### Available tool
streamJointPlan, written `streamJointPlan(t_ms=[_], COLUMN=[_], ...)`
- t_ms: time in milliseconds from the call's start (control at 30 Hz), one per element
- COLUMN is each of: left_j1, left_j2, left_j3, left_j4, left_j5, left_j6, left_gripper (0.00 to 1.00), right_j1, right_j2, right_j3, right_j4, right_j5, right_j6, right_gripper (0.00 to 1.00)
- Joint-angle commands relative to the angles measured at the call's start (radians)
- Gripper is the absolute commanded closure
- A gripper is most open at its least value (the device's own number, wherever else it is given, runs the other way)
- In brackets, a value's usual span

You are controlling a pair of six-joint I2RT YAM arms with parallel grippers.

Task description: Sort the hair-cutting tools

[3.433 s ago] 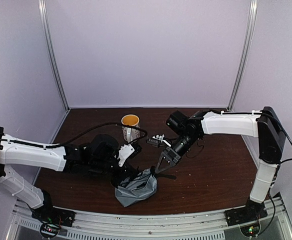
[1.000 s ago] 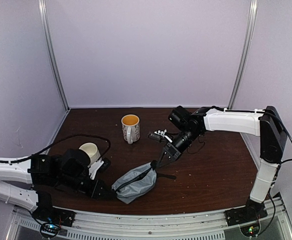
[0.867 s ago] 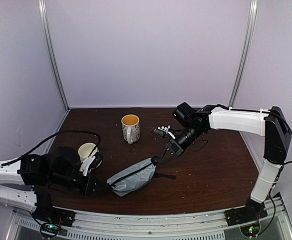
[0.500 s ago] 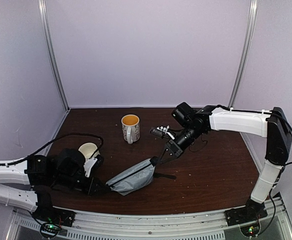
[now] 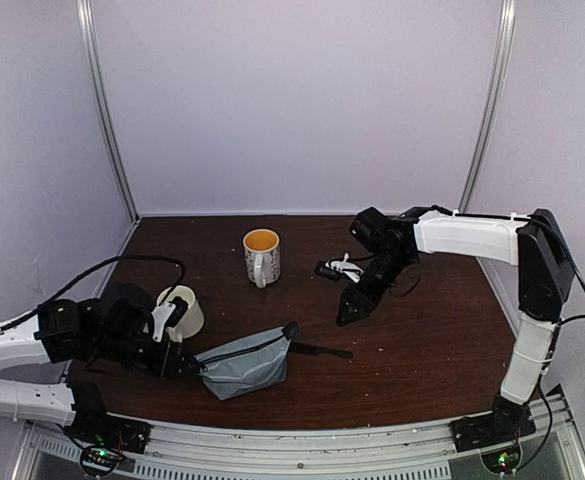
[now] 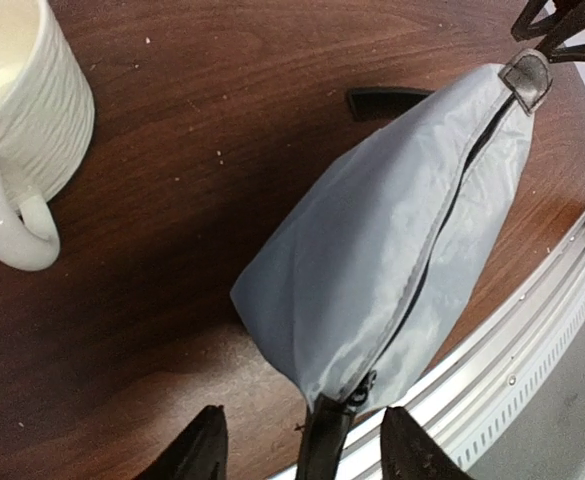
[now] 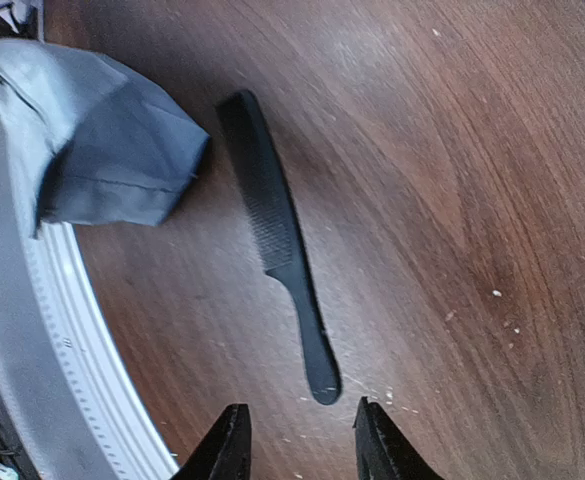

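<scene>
Black comb (image 7: 272, 240): lies flat on the brown wood table (image 7: 452, 150), tip just beside the grey pouch (image 7: 102, 150). Right gripper (image 7: 300, 408): hovers at the comb's handle end, jaws narrowly apart, holding nothing. Left gripper (image 6: 302, 420): spread wide, the pouch's black end tab (image 6: 324, 440) between the fingers.
</scene>
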Motion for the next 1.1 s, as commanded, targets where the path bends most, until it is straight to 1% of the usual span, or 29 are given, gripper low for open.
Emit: streamJointPlan(t_ms=[0,100,200,267,367,467,567,667,800,933,1067], left_j1=[0.006,0.006,0.006,0.006,0.006,0.006,0.006,0.006,0.006,0.006,0.006], left_j2=[0.003,-0.025,-0.040,-0.025,0.030,0.065,0.074,0.093,0.124,0.131,0.138], left_j3=[0.051,0.091,0.125,0.156,0.215,0.259,0.271,0.279,0.294,0.290,0.292], left_j4=[-0.028,-0.041,-0.043,-0.040,-0.006,0.047,0.112,0.165,0.203,0.248,0.258], left_j5=[-0.064,-0.126,-0.212,-0.265,-0.311,-0.345,-0.397,-0.412,-0.416,-0.409,-0.406], left_j6=[0.072,0.106,0.136,0.161,0.203,0.226,0.231,0.253,0.264,0.262,0.267], left_gripper=[0.40,0.34,0.29,0.28,0.27,0.26,0.25,0.24,0.24,0.24,0.24], right_j1=[0.067,0.115,0.158,0.180,0.209,0.224,0.231,0.231,0.233,0.239,0.238], right_j2=[0.013,-0.008,-0.001,0.014,0.042,0.059,0.080,0.106,0.140,0.151,0.118], right_j3=[-0.040,-0.087,-0.110,-0.113,-0.110,-0.106,-0.110,-0.109,-0.110,-0.118,-0.113], right_j4=[-0.001,0.059,0.088,0.095,0.095,0.099,0.116,0.124,0.122,0.115,0.096], right_j5=[0.314,0.399,0.430,0.435,0.446,0.466,0.519,0.548,0.534,0.532,0.488], right_j6=[-0.128,-0.190,-0.227,-0.228,-0.223,-0.223,-0.222,-0.220,-0.219,-0.211,-0.197], right_gripper=[0.63,0.64,0.64,0.64,0.64,0.64,0.64,0.65,0.70,0.70,0.70])
